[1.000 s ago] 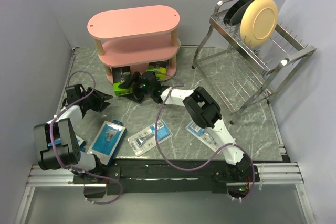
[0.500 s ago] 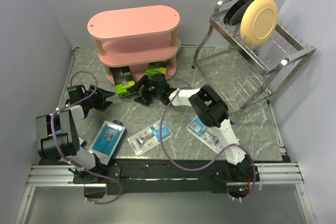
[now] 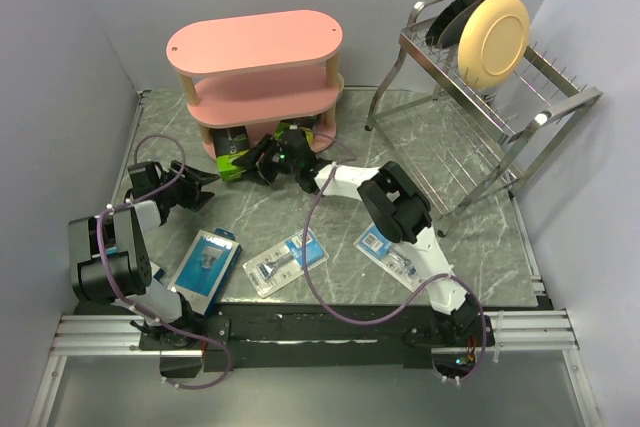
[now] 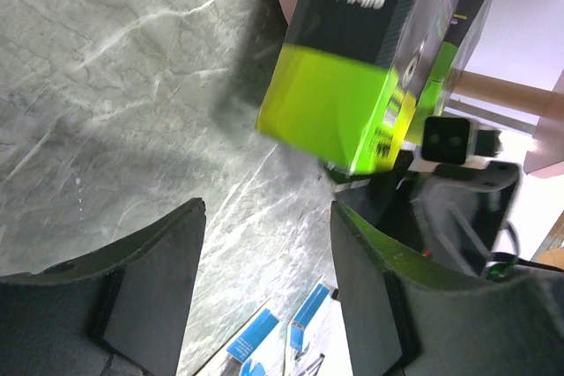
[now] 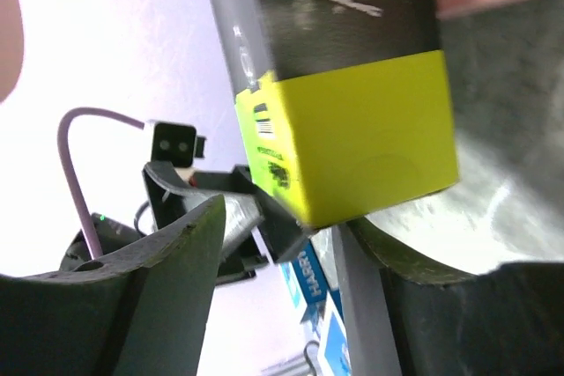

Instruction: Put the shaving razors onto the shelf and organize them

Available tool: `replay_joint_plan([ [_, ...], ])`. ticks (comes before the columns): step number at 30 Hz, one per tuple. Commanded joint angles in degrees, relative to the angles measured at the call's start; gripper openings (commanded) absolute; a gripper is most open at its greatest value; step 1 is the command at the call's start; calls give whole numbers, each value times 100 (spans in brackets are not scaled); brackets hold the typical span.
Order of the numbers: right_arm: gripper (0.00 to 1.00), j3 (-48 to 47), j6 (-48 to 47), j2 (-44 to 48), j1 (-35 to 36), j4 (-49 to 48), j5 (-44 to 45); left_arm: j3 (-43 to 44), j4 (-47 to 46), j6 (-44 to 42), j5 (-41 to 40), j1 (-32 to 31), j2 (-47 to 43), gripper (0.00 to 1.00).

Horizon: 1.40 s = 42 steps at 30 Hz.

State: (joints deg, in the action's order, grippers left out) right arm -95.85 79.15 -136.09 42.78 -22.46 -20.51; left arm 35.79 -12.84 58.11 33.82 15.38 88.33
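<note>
A grey marbled bench [image 3: 480, 237] is seen filling the overhead view. The pink 3-tier shelf [image 3: 255, 42] is set at the upper centre-left of the frame, and a silver wire dish rack [image 3: 480, 117] is placed at the upper right, with a cream plate [image 3: 493, 37] and a dark plate behind it stood on edge.

2 black razor boxes with lime-green ends are found at the foot of the shelf. The first box [image 3: 233, 159] juts out from under the middle board at the shelf's lower-left front. The second box [image 3: 298, 131] is tucked further in, towards the right. Whether either rests fully on the lowest board cannot be told.

Nearer the bottom of the frame, 3 packs lie flat on the bench, well apart from the shelf: a blue-carded pack [image 3: 205, 269] at lower left, a clear blister pack [image 3: 287, 261] at lower centre, and another blister pack [image 3: 393, 253] to its right.

The right gripper [image 3: 262, 160] is held at the first box. In its wrist view the lime end is seen, blurred, just at the tips of the parted fingers [image 5: 167, 279]. Whether the box is pinched cannot be told.

The left gripper [image 3: 195, 187] is held left of the first box, its fingers [image 4: 150, 279] spread over bare bench with nothing between them.
</note>
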Motion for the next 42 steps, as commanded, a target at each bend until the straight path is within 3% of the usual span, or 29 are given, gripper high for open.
replay_joint_plan([
  [1, 60, -680, -120, -180, 10, -127, 390, 42, -158, -98, 63, -26, -89, 64],
  [11, 69, -1217, -418, -533, 90, -276, 531, 139, 123, -326, -7, -26, -281, 65],
  [20, 65, 1398, -1347, 1555, -533, -1542, -830, 191, -34, -554, -16, -192, -694, 60],
  [23, 59, 1980, -2390, 2199, -779, -982, -946, 358, 9, -1037, -16, -587, -896, 36],
  [24, 56, 2113, -2735, 2340, -911, -858, -972, 376, 18, -1343, -34, -806, -1010, 19],
  [26, 42, 2211, -3847, 2630, -1035, -332, -1068, 367, 27, -1556, -121, -992, -1090, 1],
  [29, 26, 1836, -5341, 2685, -1158, 749, -929, 367, 115, -1688, -113, -1203, -1125, 1],
  [31, 22, 1501, -6136, 2632, -1123, 1546, -604, 341, 106, -1732, -104, -1265, -1160, 1],
  [36, 13, 1210, -8563, 2728, -992, 1920, -208, 183, -60, -1794, -156, -1274, -1371, 1],
  [38, 17, 974, -9204, 2632, -965, 2201, -85, 113, -87, -1829, -192, -1283, -1459, 1],
  [41, 40, 666, -9628, 2483, -956, 2439, 240, 7, -140, -1899, -227, -1283, -1679, 20],
  [42, 41, 638, -9734, 2465, -939, 2448, 336, -28, -140, -1882, -288, -1274, -1801, 27],
])
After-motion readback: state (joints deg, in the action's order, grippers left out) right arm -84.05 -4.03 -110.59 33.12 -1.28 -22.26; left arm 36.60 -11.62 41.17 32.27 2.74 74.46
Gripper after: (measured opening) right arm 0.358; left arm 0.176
